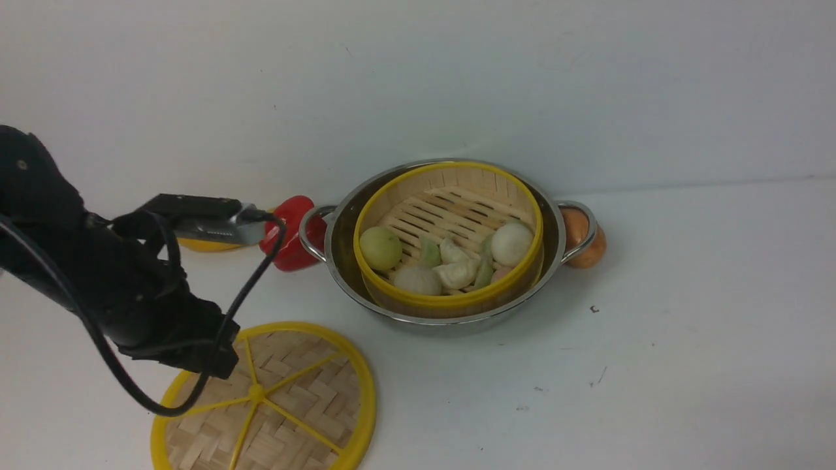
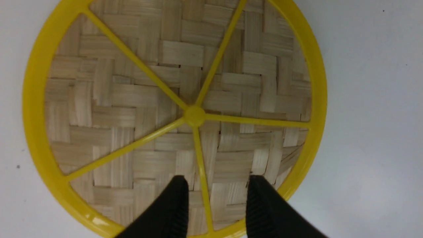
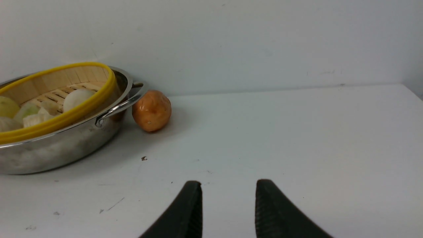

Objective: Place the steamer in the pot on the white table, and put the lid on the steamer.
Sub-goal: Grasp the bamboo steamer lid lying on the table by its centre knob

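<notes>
Looking through the front view, I have the steamer (image 1: 450,303) sitting inside the pot (image 1: 341,251) at the centre of the frame, its yellow rim rising above the steel edge. The buns and dumplings (image 1: 457,271) are bunched toward the near side of its slatted floor. The lid (image 1: 294,398) lies flat on the table (image 1: 686,326) at the lower left of the frame, apart from the pot. My left pincer (image 2: 218,180) hangs over the lid near its rim, its 2 fingers parted with 1 yellow spoke running between them. It grips nothing, and the tips do not touch the weave. My right pincer (image 3: 228,183) is parted by a similar gap over bare table, with nothing in it. A red pepper (image 1: 294,219) sits just beside the pot on the left, and an orange-brown round fruit (image 3: 152,110) sits just beside it on the right.
</notes>
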